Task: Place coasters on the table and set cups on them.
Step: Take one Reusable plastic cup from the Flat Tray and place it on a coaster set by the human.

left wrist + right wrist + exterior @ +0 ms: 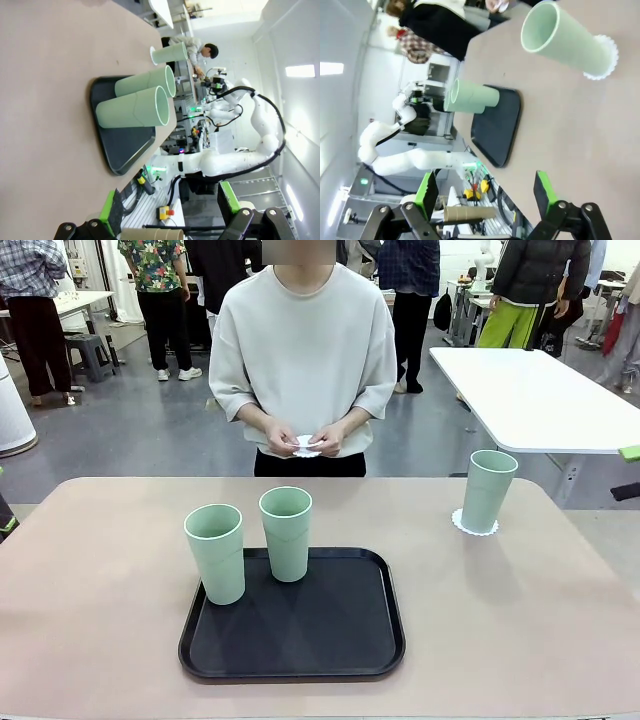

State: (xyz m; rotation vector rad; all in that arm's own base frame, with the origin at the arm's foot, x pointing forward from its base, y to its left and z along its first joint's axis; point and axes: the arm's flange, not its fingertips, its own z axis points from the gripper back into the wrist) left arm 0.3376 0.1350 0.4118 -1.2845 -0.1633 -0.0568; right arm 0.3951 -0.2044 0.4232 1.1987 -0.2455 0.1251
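Front: the person [305, 350] stands at the far side of the table [100, 580], hands [330, 439] together at waist height, pinching a held coaster [305, 448], white w/ a scalloped edge. A black tray [330, 635] sits on the table near you, centre. The left cup [215, 552] stands upright at the tray's left edge; the rear cup [286, 533] stands upright at its back edge, just beside the first, not touching. The right cup [488, 490] stands well apart on the table's right side, on a set coaster [461, 524] whose rim pokes out round the base. A white table [540, 395] stands behind, right.

Left wrist: the left gripper [170, 215] has its fingers spread wide, nothing btwn the green pads. Past it you see the left cup nearest, the rear cup next, both on the tray, then the right cup on its coaster farther off.

Right wrist: the right gripper [485, 200] is likewise spread, nothing held. The right cup [570, 42] is close, on the set coaster [611, 55]; the tray w/ its two cups overlapping lies beyond.
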